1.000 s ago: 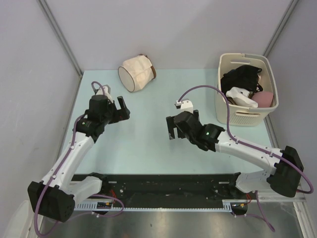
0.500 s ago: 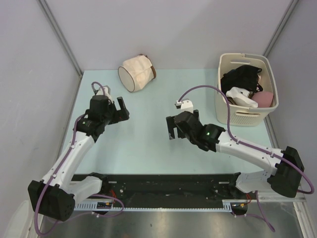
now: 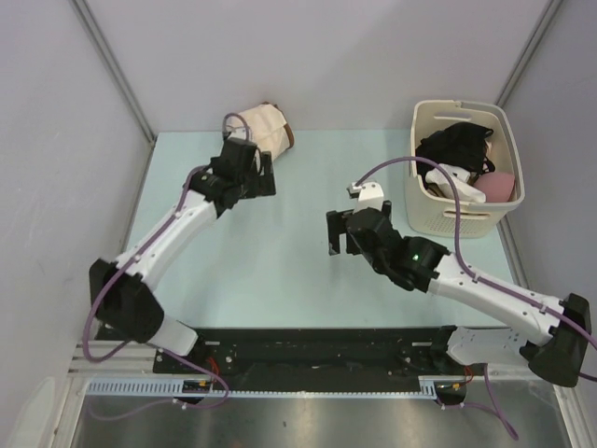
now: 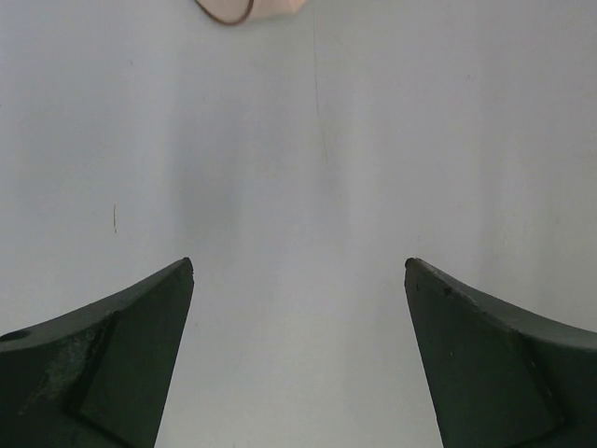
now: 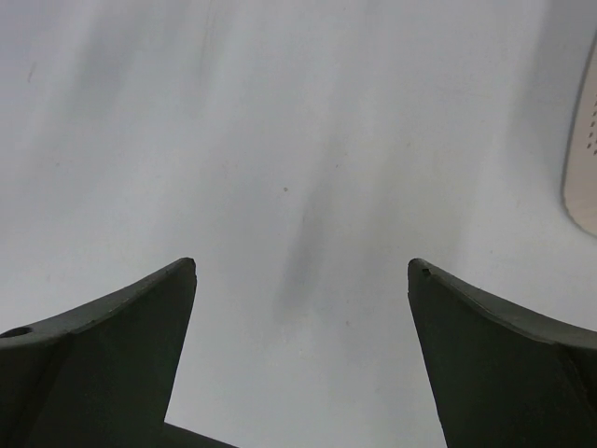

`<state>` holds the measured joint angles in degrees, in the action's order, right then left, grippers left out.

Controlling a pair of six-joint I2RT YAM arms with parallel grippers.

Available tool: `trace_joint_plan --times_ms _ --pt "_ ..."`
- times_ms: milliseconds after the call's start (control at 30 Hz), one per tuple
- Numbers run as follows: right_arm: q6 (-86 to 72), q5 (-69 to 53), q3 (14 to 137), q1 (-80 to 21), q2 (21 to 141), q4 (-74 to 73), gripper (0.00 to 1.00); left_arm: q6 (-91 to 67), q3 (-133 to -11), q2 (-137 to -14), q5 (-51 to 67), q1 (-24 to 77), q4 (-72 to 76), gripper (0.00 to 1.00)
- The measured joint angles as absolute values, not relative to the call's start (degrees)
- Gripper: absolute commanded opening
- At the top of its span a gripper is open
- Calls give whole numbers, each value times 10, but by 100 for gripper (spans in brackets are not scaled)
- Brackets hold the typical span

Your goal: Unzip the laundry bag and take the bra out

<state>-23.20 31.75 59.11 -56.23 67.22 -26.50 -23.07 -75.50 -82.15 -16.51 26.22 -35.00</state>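
The cream laundry bag [image 3: 270, 123] lies on its side at the back left of the pale green table [image 3: 280, 261], its brown zipper trim facing right. It looks zipped, and the bra is hidden. My left gripper [image 3: 264, 174] is open just in front of the bag, and its arm covers the bag's near left part. In the left wrist view only the bag's lower edge [image 4: 244, 9] shows at the top, with bare table between the fingers [image 4: 140, 327]. My right gripper [image 3: 333, 237] is open over the table's middle, nothing between its fingers [image 5: 140, 327].
A rigid cream plastic basket [image 3: 457, 213] stands at the back right, holding black, white and pink garments. Its corner [image 5: 586, 149] shows at the right edge of the right wrist view. Grey walls close in the left, back and right sides.
My left arm has swung forward and right, from the table's left side up to the laundry bag. My right arm has shifted slightly right. Both grippers stay open.
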Motion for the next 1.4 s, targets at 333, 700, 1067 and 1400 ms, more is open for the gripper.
trace_joint_plan --times_ms 333,700,1067,1400 --pt "-240 344 590 -560 616 -283 100 -280 -1047 -1093 -319 263 -404 99" --pt "-250 290 589 -530 663 -276 100 -303 -1235 -1302 -329 201 -415 93" --pt "-255 240 586 -526 712 -244 100 -255 -1261 -1366 -329 186 -343 0" --pt "-263 238 585 -501 683 -257 100 -215 -1069 -1230 -231 190 -302 0"
